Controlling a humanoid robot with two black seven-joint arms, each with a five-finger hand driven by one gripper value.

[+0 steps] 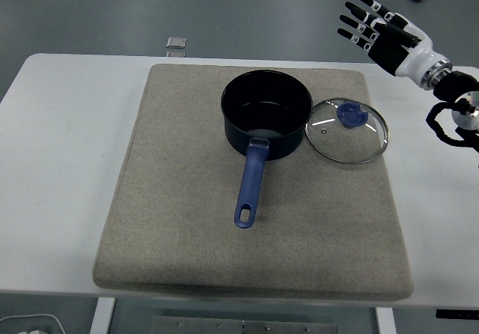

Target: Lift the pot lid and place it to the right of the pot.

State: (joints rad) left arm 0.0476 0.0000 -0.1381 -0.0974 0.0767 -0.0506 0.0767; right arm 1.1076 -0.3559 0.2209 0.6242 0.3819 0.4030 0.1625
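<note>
White table (67,162) carries a grey mat (172,222). Pot (266,113) sits open near the mat's far edge, handle toward us. Glass pot lid (347,130) lies flat just right of it, rims about touching, close to the mat's right edge: placement looks done. Right hand (378,28) hovers high, fingers spread, empty, well clear.

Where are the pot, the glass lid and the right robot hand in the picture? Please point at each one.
pot (266,105): head view, on the dark inside of its bowl.
glass lid (352,138): head view, on the clear glass below the blue knob.
right robot hand (383,33): head view, on the middle of the hand.
</note>
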